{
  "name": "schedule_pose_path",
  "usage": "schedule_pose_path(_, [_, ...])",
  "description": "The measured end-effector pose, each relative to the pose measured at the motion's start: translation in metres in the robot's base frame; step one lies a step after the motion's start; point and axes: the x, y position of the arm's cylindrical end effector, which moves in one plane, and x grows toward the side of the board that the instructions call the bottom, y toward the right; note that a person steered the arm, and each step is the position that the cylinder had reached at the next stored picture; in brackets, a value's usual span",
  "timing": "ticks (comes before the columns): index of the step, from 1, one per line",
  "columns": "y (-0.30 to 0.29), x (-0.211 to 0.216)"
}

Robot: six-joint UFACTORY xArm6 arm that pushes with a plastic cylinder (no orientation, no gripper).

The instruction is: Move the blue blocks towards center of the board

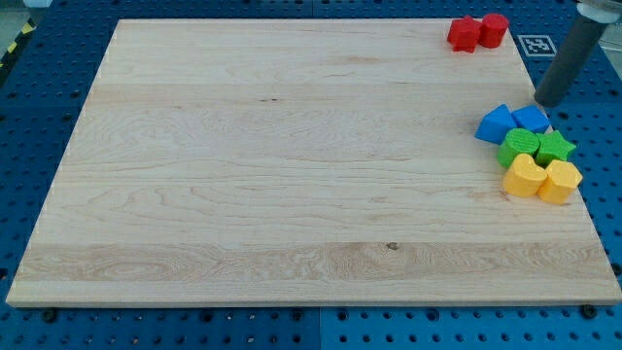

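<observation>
Two blue blocks sit side by side near the board's right edge: a left one (pixel 496 123) and a right one (pixel 531 119), touching each other. My tip (pixel 544 102) is just above and to the right of the right blue block, close to it, at the board's right edge. The rod (pixel 571 53) slants up toward the view's top right corner.
Two green blocks, a rounded one (pixel 519 148) and a star (pixel 556 148), sit right below the blue ones. Two yellow blocks (pixel 526 177) (pixel 560 181) sit below those. Two red blocks (pixel 465 34) (pixel 494 29) are at the top right. The wooden board (pixel 292 165) lies on a blue pegboard.
</observation>
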Motion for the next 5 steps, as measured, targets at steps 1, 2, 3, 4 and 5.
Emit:
schedule_pose_path(1, [0.001, 0.021])
schedule_pose_path(2, [0.002, 0.039])
schedule_pose_path(3, [0.002, 0.047])
schedule_pose_path(4, [0.000, 0.047])
schedule_pose_path(5, [-0.011, 0.047])
